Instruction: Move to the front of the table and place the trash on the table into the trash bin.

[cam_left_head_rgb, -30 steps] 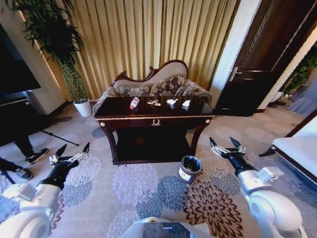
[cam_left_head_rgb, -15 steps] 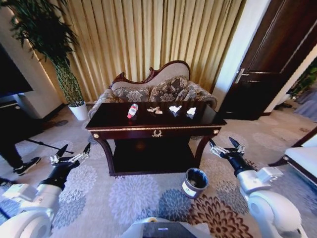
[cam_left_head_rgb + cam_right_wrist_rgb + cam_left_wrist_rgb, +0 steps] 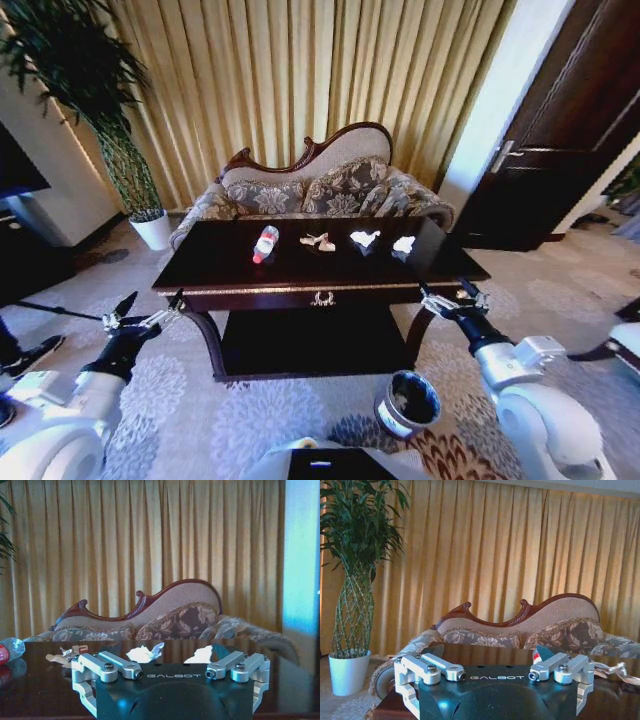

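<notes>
Ahead of both grippers stands the table (image 3: 230, 275), its dark glossy top carrying the trash in a row. The left gripper (image 3: 148, 308) hangs well above table height off the table's left front corner, jaws spread apart and empty. The right gripper (image 3: 450, 297) sits near the right front corner, jaws likewise apart with nothing between them.

Beyond the left jaws and toward the centre lies the bottle (image 3: 265, 243), on its side. Next comes a tan scrap (image 3: 318, 241), then two crumpled paper wads (image 3: 364, 238) and (image 3: 403, 244), the last being the piece nearest the right jaws. Below the right jaws, on the carpet in front of the table, stands the trash bin (image 3: 408, 402), its mouth open.

My judgement: the bottle looks light and may roll or slide on the polished top, so a pinch across its middle suits it. The wads should be very light and soft, crushing under grip; closing over their bulk from above seems safest. The thin scrap may be hardest to lift.
</notes>
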